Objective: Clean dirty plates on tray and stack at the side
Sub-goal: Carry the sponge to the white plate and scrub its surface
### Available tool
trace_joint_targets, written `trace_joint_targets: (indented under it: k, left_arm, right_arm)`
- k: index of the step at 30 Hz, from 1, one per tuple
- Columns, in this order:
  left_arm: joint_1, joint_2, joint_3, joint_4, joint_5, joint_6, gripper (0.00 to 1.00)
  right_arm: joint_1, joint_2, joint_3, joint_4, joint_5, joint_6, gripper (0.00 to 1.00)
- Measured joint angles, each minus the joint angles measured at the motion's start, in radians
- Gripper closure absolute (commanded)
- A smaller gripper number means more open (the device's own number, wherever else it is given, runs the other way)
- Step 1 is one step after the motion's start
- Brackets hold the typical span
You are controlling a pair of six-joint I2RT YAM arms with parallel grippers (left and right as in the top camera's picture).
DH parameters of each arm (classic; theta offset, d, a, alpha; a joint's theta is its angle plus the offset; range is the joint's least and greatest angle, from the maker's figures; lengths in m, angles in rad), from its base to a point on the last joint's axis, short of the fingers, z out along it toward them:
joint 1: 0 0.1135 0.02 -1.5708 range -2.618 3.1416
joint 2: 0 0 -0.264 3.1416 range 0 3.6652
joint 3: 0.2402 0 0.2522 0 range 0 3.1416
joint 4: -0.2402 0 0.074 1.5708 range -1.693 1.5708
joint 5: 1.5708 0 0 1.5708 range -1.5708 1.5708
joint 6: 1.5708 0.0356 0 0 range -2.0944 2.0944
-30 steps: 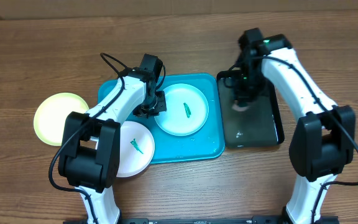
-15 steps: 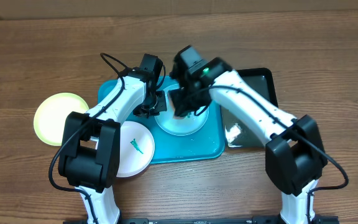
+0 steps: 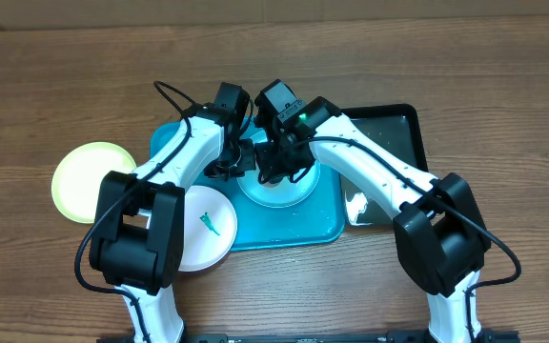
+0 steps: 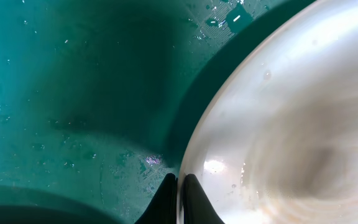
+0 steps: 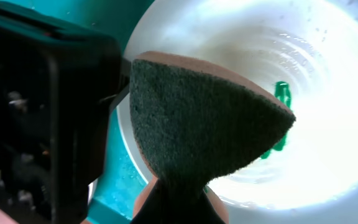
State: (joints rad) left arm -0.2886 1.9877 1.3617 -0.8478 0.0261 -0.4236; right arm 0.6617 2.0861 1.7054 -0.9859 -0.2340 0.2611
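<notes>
On the turquoise tray [image 3: 324,227] lies the pale blue plate [image 3: 298,193], partly under the right arm. My left gripper [image 3: 242,160] is shut on its left rim; the black fingertips [image 4: 169,198] pinch the edge of the plate [image 4: 291,124]. My right gripper [image 3: 279,164] is shut on a sponge [image 5: 197,124], dark scouring face up over the plate [image 5: 328,143], beside a green smear [image 5: 282,93]. A white plate [image 3: 208,229] with a green smear overlaps the tray's front-left corner. The yellow-green plate [image 3: 89,181] rests on the table at the left.
A black tray [image 3: 394,157] with wet patches lies right of the turquoise tray, touching it. Both arms cross above the turquoise tray's back half. Bare wooden table [image 3: 503,114] surrounds the trays.
The right arm swung left from the black tray to above the pale blue plate, carrying the sponge. The left arm has stayed on the plate's rim.
</notes>
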Motion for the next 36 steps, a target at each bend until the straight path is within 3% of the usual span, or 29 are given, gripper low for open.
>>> trace_joint_targets:
  k: [22,36]
  left_arm:
    - [0.000,0.000,0.000,0.000,0.000,0.000,0.96]
    - [0.000,0.000,0.000,0.000,0.000,0.000,0.96]
  right_arm:
    - [-0.019,0.000,-0.003,-0.016,0.058,0.078,0.96]
    - [-0.018,0.001,-0.133,0.175,0.040,0.099,0.96]
